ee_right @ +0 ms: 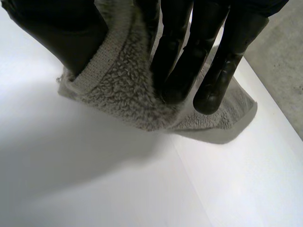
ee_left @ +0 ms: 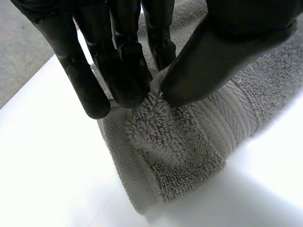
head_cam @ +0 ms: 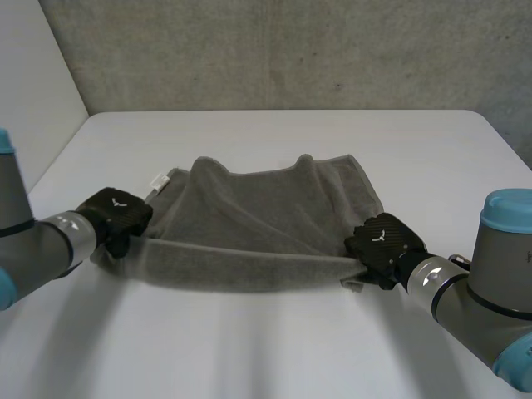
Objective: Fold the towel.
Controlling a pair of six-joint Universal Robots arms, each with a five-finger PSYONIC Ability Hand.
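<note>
At the near left corner of the towel point(head_cam: 258, 220), the left robot hand point(head_cam: 116, 214) pinches the cloth between fingers and thumb. A small white tag point(head_cam: 158, 180) sits at the far left corner; no writing is legible on it. The towel is grey terry with looped pile and a ribbed band by the hem. It lies mid-table point(head_cam: 274, 349), with its near edge lifted and stretched between the hands and its far part rumpled. The right robot hand point(head_cam: 384, 243) is clamped on the near right corner.
</note>
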